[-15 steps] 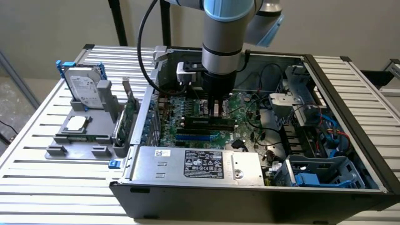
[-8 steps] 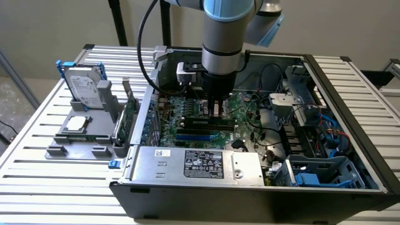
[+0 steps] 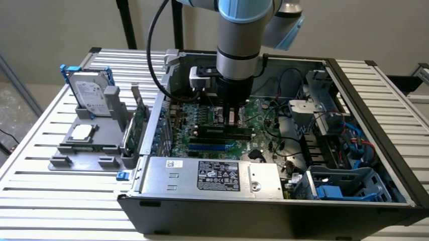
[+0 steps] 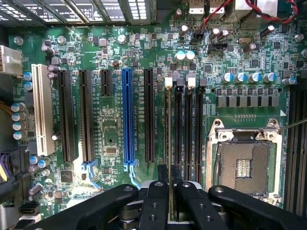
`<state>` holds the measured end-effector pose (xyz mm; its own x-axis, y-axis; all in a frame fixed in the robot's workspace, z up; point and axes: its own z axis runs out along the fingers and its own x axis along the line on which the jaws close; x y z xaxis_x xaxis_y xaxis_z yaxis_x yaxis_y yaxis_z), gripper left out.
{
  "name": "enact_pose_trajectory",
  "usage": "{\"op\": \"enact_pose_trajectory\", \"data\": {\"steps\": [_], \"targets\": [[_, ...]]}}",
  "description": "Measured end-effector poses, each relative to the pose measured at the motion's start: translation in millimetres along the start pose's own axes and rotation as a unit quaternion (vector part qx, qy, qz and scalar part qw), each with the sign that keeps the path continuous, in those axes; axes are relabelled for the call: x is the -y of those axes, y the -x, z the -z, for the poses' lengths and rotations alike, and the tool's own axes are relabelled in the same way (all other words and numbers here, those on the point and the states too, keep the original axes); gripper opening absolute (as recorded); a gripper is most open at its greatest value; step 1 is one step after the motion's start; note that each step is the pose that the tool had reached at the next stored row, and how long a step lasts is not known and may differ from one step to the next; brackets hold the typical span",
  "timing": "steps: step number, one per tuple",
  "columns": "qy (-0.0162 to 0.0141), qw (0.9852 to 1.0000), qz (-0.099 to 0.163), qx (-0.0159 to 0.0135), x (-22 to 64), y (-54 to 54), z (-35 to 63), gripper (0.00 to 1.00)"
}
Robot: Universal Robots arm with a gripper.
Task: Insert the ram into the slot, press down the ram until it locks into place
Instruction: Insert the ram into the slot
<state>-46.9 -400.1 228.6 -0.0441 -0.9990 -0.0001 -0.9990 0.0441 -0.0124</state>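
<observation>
The gripper (image 4: 169,173) had its two jaws close together, pinching the thin edge of the ram (image 4: 168,139). From the jaws, the ram ran straight away along the slot (image 4: 168,85), which lay right under it. The slot's white latch sat just past the far end of the ram. I could not tell if the ram was all the way down in the slot or only resting in its mouth.

Here is what could have gone wrong. If the ram sat a little crooked, a push down could jam it or bend it. If the push was not even, one end could go down and the other end could sit high, so only one latch would click. If the jaws let the stick slip, it could tip to the side.

Right beside the jaws were three more black slots (image 4: 178,129), very close, so the ram could slide into the wrong one. Farther off on one side was the blue connector strip (image 4: 126,115). On the other side was the silver chip socket (image 4: 244,167). A bump there could hurt small parts on the green board (image 4: 115,57). All around stood the computer case (image 3: 268,221).
</observation>
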Motion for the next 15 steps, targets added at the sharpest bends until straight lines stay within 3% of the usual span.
{"op": "enact_pose_trajectory", "data": {"steps": [15], "targets": [[-0.0002, 1.0, -0.001, 0.0, 0.0, 0.6, -1.4, 0.13]]}}
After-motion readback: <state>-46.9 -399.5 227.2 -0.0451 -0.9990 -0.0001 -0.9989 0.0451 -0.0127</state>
